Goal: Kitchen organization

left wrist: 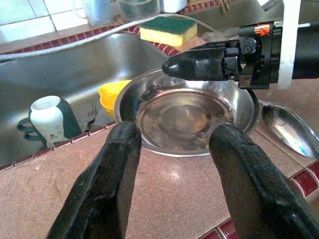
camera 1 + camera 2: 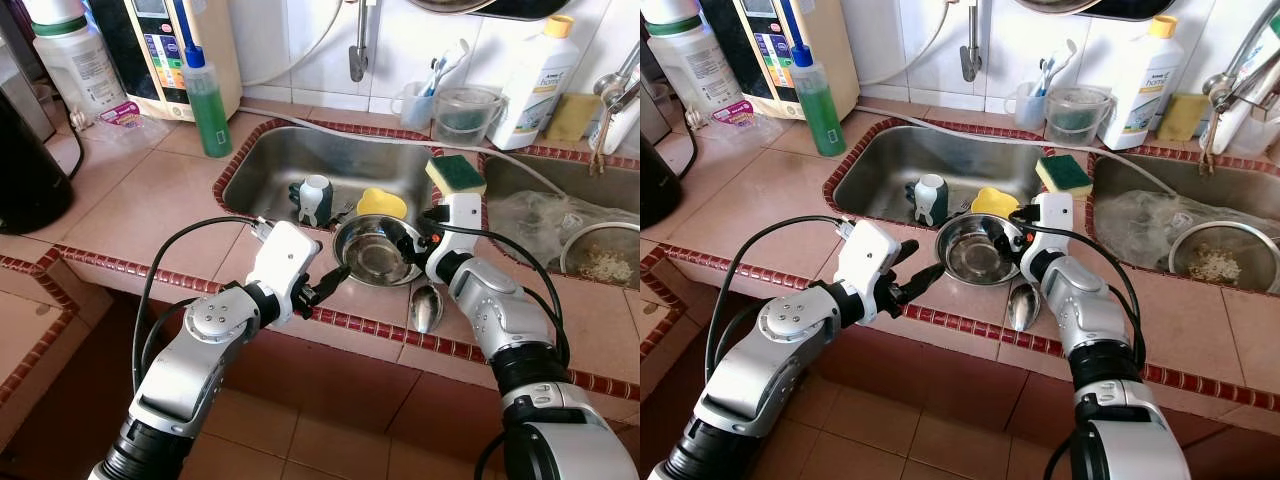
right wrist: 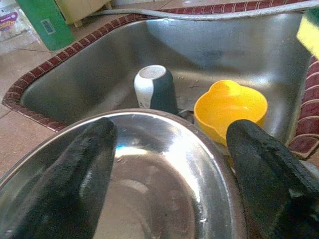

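A steel bowl stands on the tiled counter at the front rim of the left sink. My left gripper is open just short of the bowl's near left rim, its two fingers spread over the counter tile and apart from the bowl. My right gripper hovers at the bowl's right rim, open, with its fingers wide apart, one above the bowl's inside and one outside the rim. A metal spoon lies on the counter to the right of the bowl.
In the sink lie a yellow cup, a white and dark mug and a fork. A green-yellow sponge sits on the divider. A strainer is in the right sink. A green bottle stands at the back left.
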Robot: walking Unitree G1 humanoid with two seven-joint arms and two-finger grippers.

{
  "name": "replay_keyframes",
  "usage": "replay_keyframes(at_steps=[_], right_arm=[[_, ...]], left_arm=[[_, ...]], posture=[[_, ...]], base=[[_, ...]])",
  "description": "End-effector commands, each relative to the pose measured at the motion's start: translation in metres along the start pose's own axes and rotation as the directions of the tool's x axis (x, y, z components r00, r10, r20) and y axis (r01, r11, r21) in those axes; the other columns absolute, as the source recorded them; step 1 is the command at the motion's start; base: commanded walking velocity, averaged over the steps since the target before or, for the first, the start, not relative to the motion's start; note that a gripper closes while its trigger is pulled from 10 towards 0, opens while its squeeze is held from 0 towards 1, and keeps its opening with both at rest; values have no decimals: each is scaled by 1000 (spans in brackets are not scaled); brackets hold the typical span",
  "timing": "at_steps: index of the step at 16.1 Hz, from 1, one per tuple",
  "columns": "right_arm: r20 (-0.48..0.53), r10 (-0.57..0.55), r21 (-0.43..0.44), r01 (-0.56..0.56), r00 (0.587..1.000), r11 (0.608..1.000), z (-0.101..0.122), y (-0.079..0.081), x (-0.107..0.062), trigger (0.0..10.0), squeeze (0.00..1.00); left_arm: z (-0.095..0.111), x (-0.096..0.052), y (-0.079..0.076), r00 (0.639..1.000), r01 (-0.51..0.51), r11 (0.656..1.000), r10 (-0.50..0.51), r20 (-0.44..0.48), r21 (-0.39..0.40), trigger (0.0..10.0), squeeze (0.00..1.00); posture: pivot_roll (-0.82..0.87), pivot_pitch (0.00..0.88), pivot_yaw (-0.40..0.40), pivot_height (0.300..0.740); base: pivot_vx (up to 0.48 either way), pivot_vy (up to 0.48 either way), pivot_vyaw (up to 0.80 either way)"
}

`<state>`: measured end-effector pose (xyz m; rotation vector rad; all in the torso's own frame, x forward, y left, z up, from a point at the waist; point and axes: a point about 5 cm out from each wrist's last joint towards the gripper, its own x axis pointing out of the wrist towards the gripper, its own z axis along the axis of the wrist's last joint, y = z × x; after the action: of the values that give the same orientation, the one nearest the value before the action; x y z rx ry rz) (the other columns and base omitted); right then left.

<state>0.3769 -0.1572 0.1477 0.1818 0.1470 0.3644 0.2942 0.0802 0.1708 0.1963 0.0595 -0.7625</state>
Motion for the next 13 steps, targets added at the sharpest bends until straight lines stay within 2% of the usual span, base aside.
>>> replay_keyframes(at_steps=[1, 2, 4, 5, 11, 13], right_arm=[[-21, -1, 27, 1, 1000, 1000, -6, 0, -1, 2627, 0], [-23, 0, 34, 1, 1000, 999, -6, 0, -1, 1765, 0], [-28, -10, 48, 12, 1000, 999, -10, -1, -3, 4667, 0], [-29, -13, 49, 14, 999, 999, -10, -1, -3, 10000, 0], [-24, -22, 66, 24, 999, 998, -9, -3, -4, 10000, 0], [-26, -26, 110, 29, 999, 994, -8, -4, -4, 10000, 0]], left_arm=[[5, -2, 0, 1000, -6, 1000, 5, 13, 16, 10000, 0], [5, -2, 0, 1000, -5, 1000, 5, 13, 15, 10000, 0], [6, -2, -4, 999, 28, 999, -29, 18, 15, 10000, 0], [7, -3, -6, 999, 34, 999, -35, 21, 19, 10000, 0], [7, -2, -6, 999, 44, 999, -45, 20, 24, 10000, 0], [7, -2, -6, 999, 45, 999, -45, 17, 24, 10000, 0]], posture=[[-162, 110, 31, 740], [-162, 110, 31, 740], [-164, 111, 35, 740], [-165, 111, 37, 740], [-167, 112, 42, 740], [-165, 116, 42, 740]], base=[[0, 0, 0], [0, 0, 0], [0, 0, 0], [0, 0, 0], [0, 0, 0], [0, 0, 0]])
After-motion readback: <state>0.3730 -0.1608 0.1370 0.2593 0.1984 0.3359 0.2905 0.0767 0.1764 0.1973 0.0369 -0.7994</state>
